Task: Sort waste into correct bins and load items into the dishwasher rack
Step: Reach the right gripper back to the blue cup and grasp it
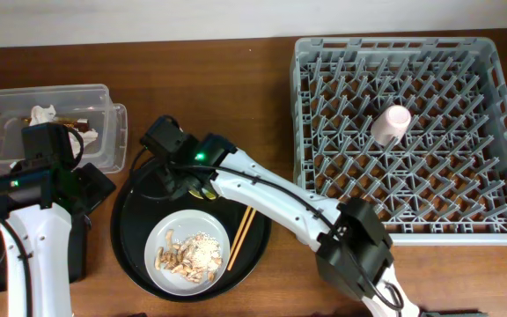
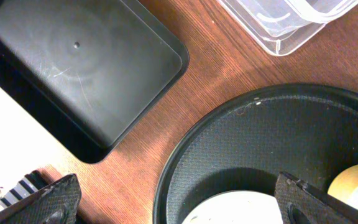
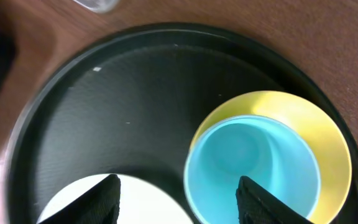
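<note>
1. The right tool [image 3: 179,186] is partly open and empty, over the blue cup [image 3: 253,165] nested in the yellow bowl [image 3: 316,124].
2. The left tool [image 2: 179,186] is wide open and empty, above the tabletop [image 2: 191,81] beside the flat black tray [image 2: 73,74].
3. The pink cup [image 1: 391,123] sits in the rack [image 1: 394,42].
4. The tissue [image 1: 42,114] is in the clear tub [image 1: 104,97].

The right arm [image 1: 271,201] reaches from its base at the near edge out to the left, elbow bent. The right hand [image 3: 179,202] points down, fingers spread. The left arm [image 1: 29,242] rises at the left side, and the left hand [image 2: 178,202] faces downward, fingers wide apart.
</note>
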Available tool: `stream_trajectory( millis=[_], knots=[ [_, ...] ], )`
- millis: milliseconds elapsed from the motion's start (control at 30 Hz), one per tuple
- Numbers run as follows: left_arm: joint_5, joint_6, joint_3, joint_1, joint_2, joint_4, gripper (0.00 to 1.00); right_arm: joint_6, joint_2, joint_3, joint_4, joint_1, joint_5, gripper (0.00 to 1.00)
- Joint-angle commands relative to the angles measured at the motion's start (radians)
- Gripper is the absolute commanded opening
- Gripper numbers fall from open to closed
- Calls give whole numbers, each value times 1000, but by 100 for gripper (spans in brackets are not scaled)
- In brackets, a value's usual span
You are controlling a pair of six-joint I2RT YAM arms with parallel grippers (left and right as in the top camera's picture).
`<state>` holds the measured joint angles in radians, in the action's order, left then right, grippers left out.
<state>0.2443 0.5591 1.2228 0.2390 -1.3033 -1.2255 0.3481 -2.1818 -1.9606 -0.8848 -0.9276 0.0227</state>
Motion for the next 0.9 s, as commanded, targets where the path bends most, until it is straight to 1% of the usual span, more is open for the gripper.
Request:
stream_trajectory(
  millis=[0, 33, 100, 233, 367, 500, 600, 733, 867],
  knots=[
    [14, 9, 4, 5, 0, 1, 99, -18, -48, -4, 2, -4, 46, 60],
    [14, 9, 4, 5, 0, 1, 99, -19, -50, -4, 2, -4, 47, 60],
    [14, 9, 4, 4, 0, 1, 99, -18, -52, 2, 5, -4, 49, 51],
    [14, 9, 4, 4, 0, 1, 99, -18, -52, 23, 7, -9, 68, 40],
    [14, 9, 4, 5, 0, 1, 99, -18, -52, 42, 25, -37, 68, 39],
    [14, 9, 4, 5, 0, 1, 99, -18, -53, 45, 24, -39, 113, 38],
    [14, 9, 4, 5, 0, 1, 99, -17, -56, 45, 23, -41, 113, 30],
    [14, 9, 4, 4, 0, 1, 99, -18, -82, 45, 7, -41, 113, 27],
    [14, 9, 4, 5, 0, 1, 99, -18, -77, 26, 5, -40, 113, 19]
  ],
)
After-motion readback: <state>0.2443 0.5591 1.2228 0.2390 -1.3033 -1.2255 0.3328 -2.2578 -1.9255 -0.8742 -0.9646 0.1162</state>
